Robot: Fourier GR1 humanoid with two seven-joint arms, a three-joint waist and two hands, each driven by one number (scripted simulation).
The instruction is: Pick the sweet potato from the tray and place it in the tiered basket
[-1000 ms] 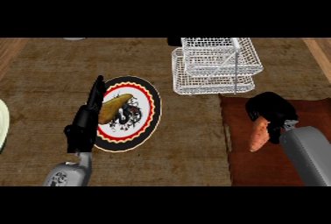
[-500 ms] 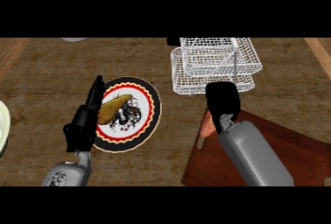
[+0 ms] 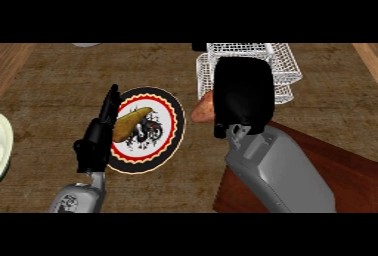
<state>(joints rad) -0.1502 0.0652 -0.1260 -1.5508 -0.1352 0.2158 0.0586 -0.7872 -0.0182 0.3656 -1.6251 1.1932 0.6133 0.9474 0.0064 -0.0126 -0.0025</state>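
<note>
The right hand (image 3: 242,95), fingers curled round the sweet potato (image 3: 202,110), hangs at the near left edge of the tiered basket (image 3: 284,65), which lies just beyond; the left hand (image 3: 96,142) rests open beside a plate (image 3: 173,127), away from the tray (image 3: 325,170)

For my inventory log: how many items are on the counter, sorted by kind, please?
Vegetables: 2, a sweet potato in the right hand, a yellowish one on the plate
Plates: 1
Wire baskets: 1
Trays: 1
Other things, only partly in view: 3
Total: 8
</note>
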